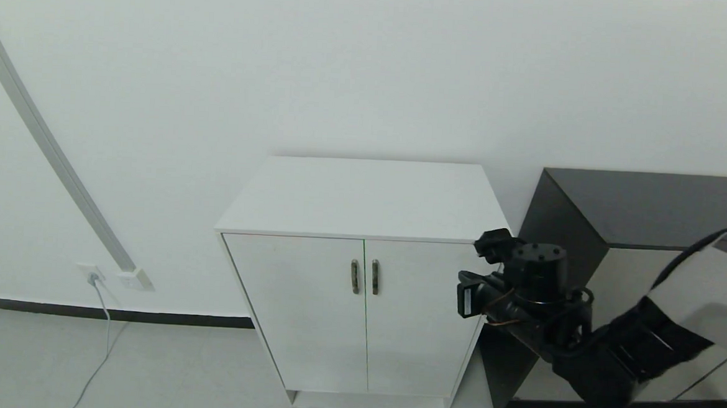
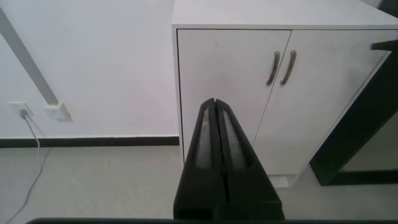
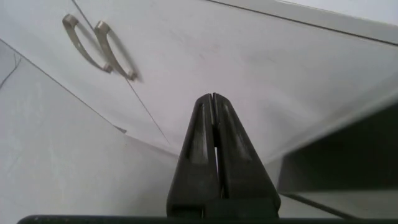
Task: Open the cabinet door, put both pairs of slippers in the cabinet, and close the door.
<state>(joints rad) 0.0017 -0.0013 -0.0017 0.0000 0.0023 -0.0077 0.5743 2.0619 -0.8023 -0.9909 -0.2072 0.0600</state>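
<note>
Grey flat cable channel runs slantwise down the white wall at far left and ends by a white wall socket. A thin grey cord drops from the socket to the smooth pale-grey floor. Black skirting strip lines the wall base.

Left gripper: two black wedge-shaped fingers pressed flat together, nothing between them, touching nothing. It hangs in the air before the cabinet's left door, well apart from it.

White box-shaped cabinet, matte flat panels, stands on the floor against the wall, centre. Left door and right door are both closed, meeting at a thin upright seam. Each carries a slim, curved, dull-metal bar: left handle, right handle, just beside the seam.

Right gripper: fingers closed tip to tip, empty, pointed at the right door, near its outer edge. The right arm comes in from the right.

Black matte cabinet with a plain light-grey front stands just beside the white one, on its right.
</note>
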